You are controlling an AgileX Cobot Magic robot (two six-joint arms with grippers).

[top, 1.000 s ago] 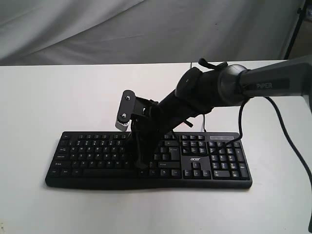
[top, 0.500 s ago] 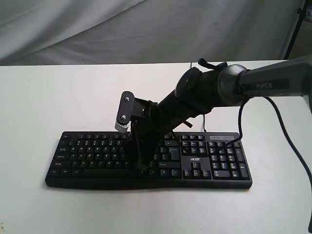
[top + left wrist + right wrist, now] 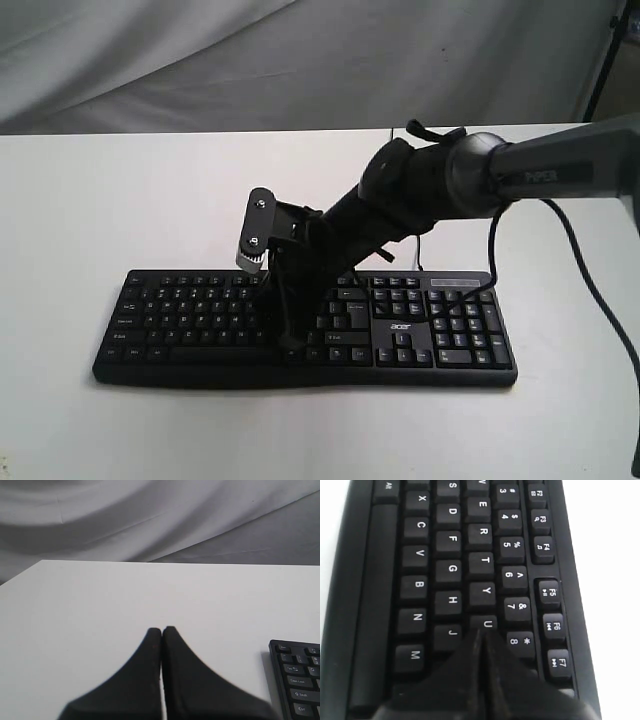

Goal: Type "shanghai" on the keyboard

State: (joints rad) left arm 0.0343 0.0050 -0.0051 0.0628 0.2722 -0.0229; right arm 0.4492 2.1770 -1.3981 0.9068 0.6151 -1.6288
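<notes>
The black keyboard (image 3: 190,310) lies across the near part of the white table. My right gripper (image 3: 289,343) reaches in from the right and points down at the keyboard's middle letter rows. In the right wrist view the keyboard (image 3: 450,570) fills the picture. There the right gripper (image 3: 483,630) is shut, empty, with its tips at the near edge of the U key (image 3: 486,622), between J and 8. My left gripper (image 3: 162,629) is shut on nothing, hanging over bare table to the side of the keyboard's (image 3: 299,680) corner. The exterior view does not show the left gripper.
A white table (image 3: 100,200) carries the keyboard, and a grey cloth (image 3: 300,60) hangs behind it. A black arm cable (image 3: 590,290) loops down at the right. A dark stand leg (image 3: 603,65) is at the back right corner.
The right gripper's tips have shifted very slightly upward and to the left over the keyboard's middle. The keyboard has stayed in place.
</notes>
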